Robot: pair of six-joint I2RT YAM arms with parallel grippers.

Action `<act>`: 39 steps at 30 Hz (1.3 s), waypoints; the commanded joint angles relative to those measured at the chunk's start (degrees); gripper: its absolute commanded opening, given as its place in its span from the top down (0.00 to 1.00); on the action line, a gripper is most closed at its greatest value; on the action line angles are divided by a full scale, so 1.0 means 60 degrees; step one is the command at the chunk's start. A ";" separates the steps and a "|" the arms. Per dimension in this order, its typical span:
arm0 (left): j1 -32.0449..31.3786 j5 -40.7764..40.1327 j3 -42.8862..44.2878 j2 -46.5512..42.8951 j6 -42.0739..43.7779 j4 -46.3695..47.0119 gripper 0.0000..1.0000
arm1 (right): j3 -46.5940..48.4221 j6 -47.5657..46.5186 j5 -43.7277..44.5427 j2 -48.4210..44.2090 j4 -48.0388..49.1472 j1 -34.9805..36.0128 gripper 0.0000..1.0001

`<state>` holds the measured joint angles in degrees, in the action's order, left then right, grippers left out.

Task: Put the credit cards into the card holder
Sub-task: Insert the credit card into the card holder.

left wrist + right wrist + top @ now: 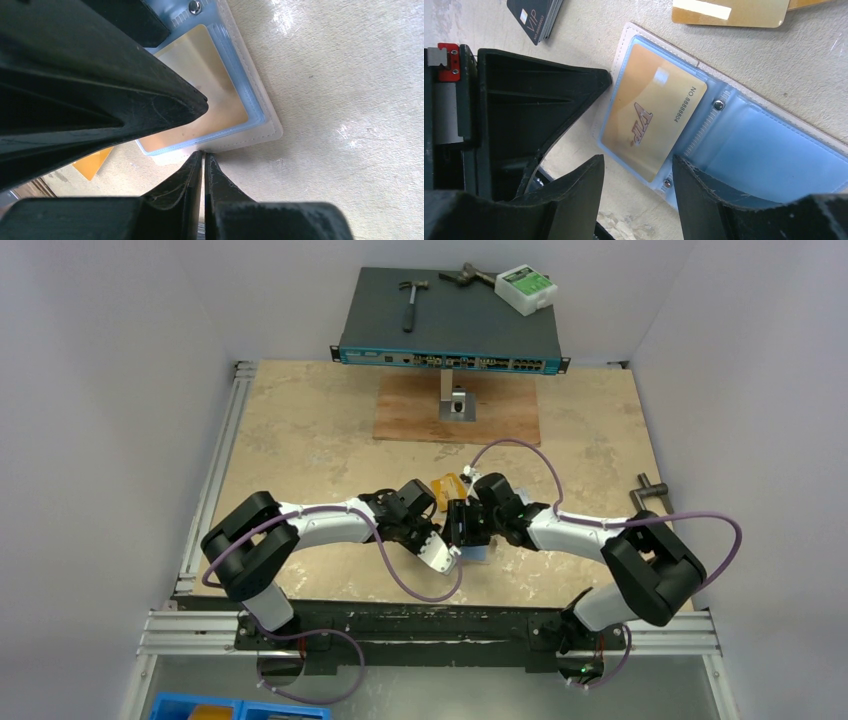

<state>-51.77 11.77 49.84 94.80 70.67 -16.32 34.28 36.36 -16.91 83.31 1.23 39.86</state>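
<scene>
While the card holder [769, 155] is lying open on the desk [774, 65], a gold card [651, 117] is sitting inside one of its clear bluish pockets. The left fingers [187, 185] are nearly shut, their tips pinching the holder's pale border. The right fingers [574, 190] are standing partly apart over the holder, holding nothing. Some black cards [536, 17] and a second gold card [744, 12] are lying on the desk just beyond the holder.
</scene>
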 commanded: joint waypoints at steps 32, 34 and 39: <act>0.0572 -0.0811 0.1561 -0.0831 -0.1062 -0.1999 0.79 | 0.1218 -0.0710 -0.1049 -0.2340 -0.2096 -0.4280 0.01; 0.0575 -0.0899 0.2168 -0.0715 -0.1251 -0.2424 0.79 | 0.0924 -0.0517 -0.1374 -0.2397 -0.1934 -0.4913 0.01; 0.0360 -0.0801 0.3520 -0.0313 -0.1624 -0.2573 0.77 | 0.0808 -0.0575 -0.0237 -0.2577 -0.2842 -0.5588 0.01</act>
<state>-48.58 7.01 64.53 91.88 64.01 -30.20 39.94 32.60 -20.73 69.38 -11.86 8.03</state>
